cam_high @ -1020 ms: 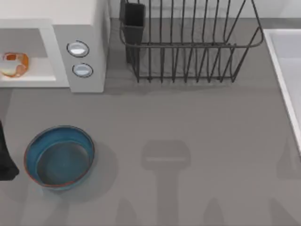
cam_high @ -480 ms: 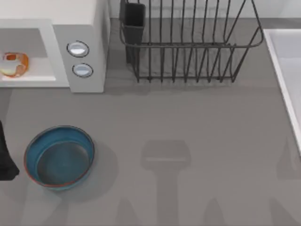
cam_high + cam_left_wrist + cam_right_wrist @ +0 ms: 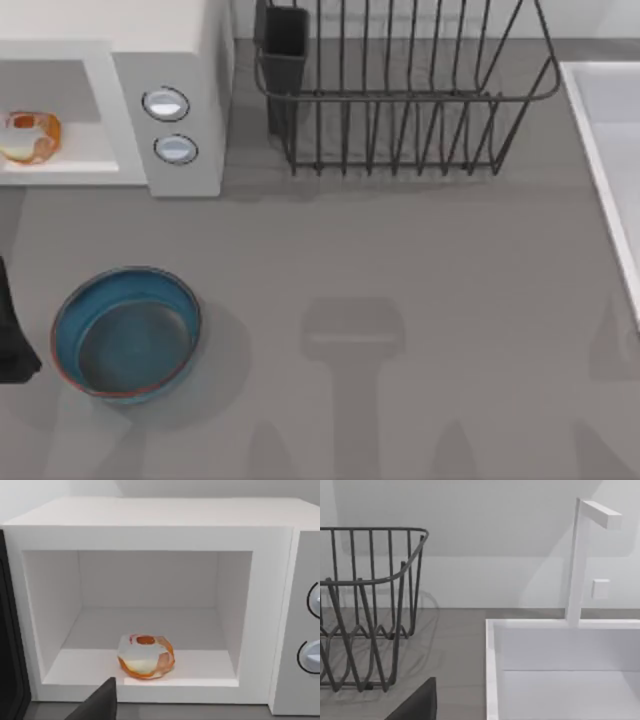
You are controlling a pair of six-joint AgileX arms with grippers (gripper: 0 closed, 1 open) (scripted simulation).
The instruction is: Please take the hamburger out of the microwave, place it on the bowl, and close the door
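Three views, taken in turn.
Top view: small tan-orange hamburger [image 3: 30,138] sits on the floor of the open boxy white microwave [image 3: 180,90] at the counter's [image 3: 400,300] far left; round blue bowl [image 3: 127,333] with reddish-brown rim stands nearer, well apart; dark wire dish rack [image 3: 400,100] at the back.
Left wrist view: hamburger [image 3: 145,656] near the cavity's front edge; left end effector [image 3: 100,705] shows one dark finger, spread cannot be told; dark door [image 3: 10,645] swung aside.
Right wrist view: right end effector [image 3: 420,705] by a white sink [image 3: 560,655]; idle, I judge.
Advice: enter low and level, straddle the hamburger, close gently.
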